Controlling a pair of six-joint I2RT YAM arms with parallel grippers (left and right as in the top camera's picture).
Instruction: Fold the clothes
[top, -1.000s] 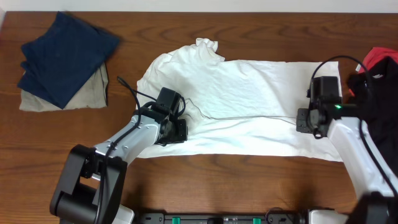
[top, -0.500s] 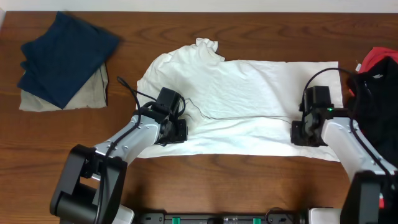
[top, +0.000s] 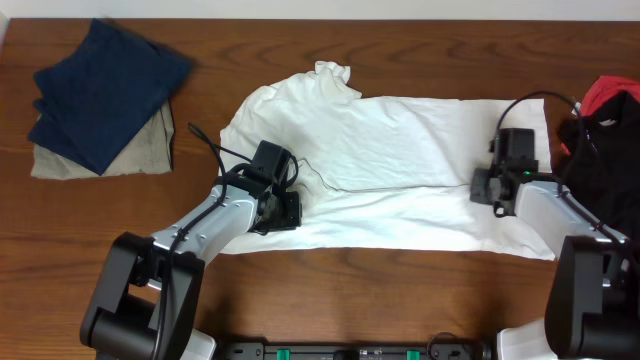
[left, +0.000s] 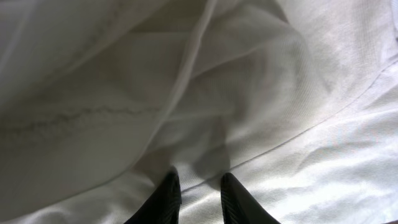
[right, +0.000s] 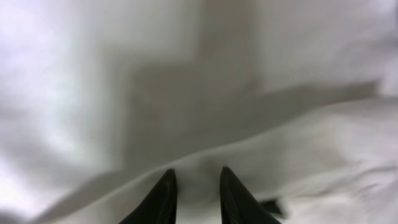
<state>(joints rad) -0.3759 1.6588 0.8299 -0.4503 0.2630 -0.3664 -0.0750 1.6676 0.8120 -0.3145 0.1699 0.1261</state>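
- The white T-shirt (top: 400, 140) lies spread across the middle of the bench (top: 400, 300), reaching toward the right edge.
- The left gripper (left: 198, 186) is on the shirt's left part, its fingers narrowly apart, with no fold clearly pinched.
- The right gripper (right: 194, 186) is on the shirt's right end, its fingers narrowly apart; whether it grips the cloth is unclear.

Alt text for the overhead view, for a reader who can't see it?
A white T-shirt lies spread sideways on a wooden table, with the left gripper and right gripper both low over its near half. A navy garment stacked on a beige garment sits far left; red and black fabric pokes in at the right edge.
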